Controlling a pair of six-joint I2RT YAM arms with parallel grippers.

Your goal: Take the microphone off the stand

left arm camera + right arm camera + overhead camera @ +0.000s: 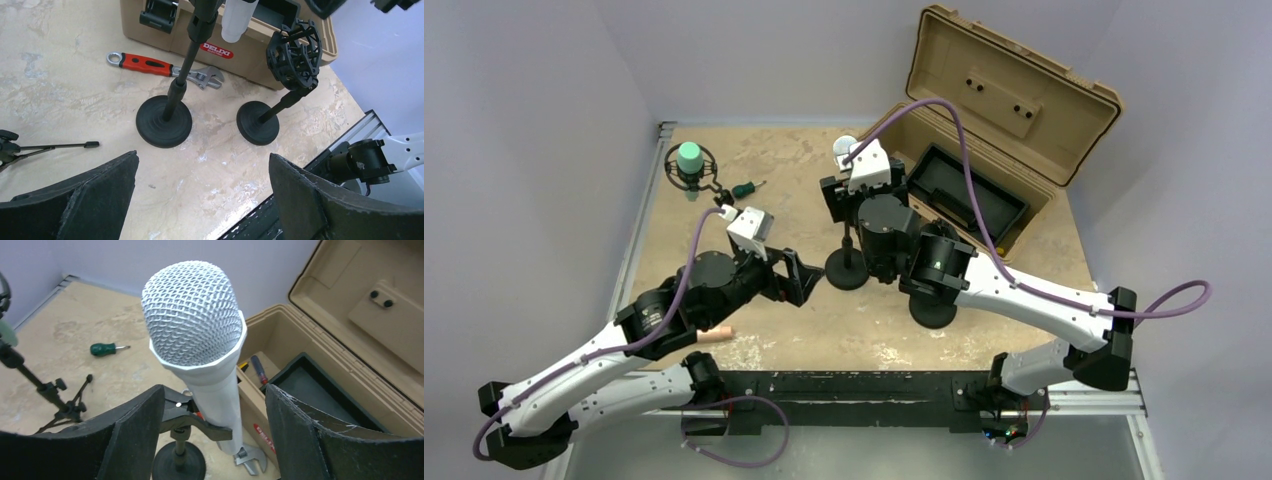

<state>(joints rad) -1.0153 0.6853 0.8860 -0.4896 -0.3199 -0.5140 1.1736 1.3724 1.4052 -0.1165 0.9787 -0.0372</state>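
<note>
A white microphone with a mesh head stands upright in the black clip of a desk stand with a round base. My right gripper is open, one finger on each side of the microphone's body, with gaps on both sides. In the top view the microphone shows just beyond the right gripper, and the stand's base sits below. My left gripper is open and empty, high over the table, facing that base. It also shows in the top view.
An open tan toolbox stands at the back right. A second stand with an empty black shock mount stands beside the first. A red-handled wrench lies by the toolbox. A shock mount holding a green microphone and a screwdriver lie at the back left.
</note>
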